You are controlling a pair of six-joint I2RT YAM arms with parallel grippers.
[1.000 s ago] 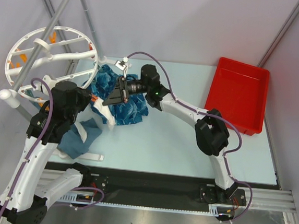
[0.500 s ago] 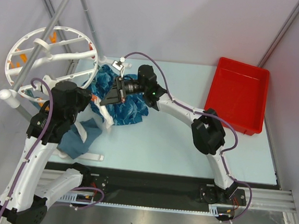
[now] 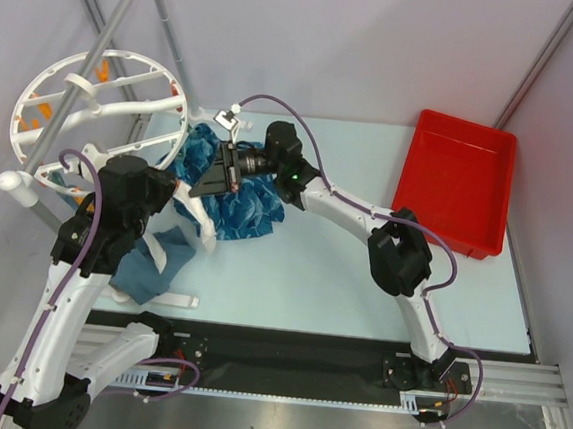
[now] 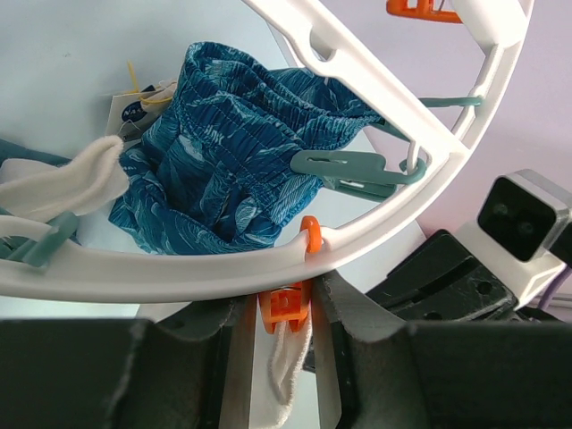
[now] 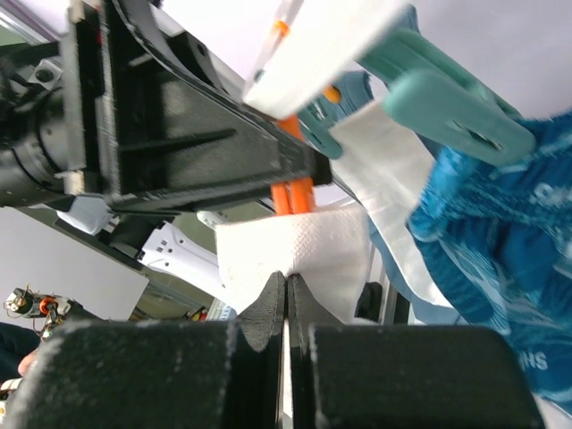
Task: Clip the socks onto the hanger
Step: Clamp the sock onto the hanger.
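Right gripper [image 5: 286, 299]: shifted left toward hanger [image 4: 179, 268] rim since a second ago; fingers pinched on sock [image 5: 304, 255].
Left gripper [image 4: 284, 335]: raised to rim, fingers squeezing orange clip [image 4: 286, 308].
Blue cloth [image 4: 223, 170] tag [image 4: 134, 103]: print unreadable.

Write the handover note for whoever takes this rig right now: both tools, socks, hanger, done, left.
Left tool: closed on an orange clip at the hanger rim.
Right tool: shut on a white sock, its top edge held up at that clip.
Done: sock brought to the clip; whether the clip bites it cannot be told.
Left: release the clip onto the sock, let go; the other sock already hangs from a clip on the hanger.
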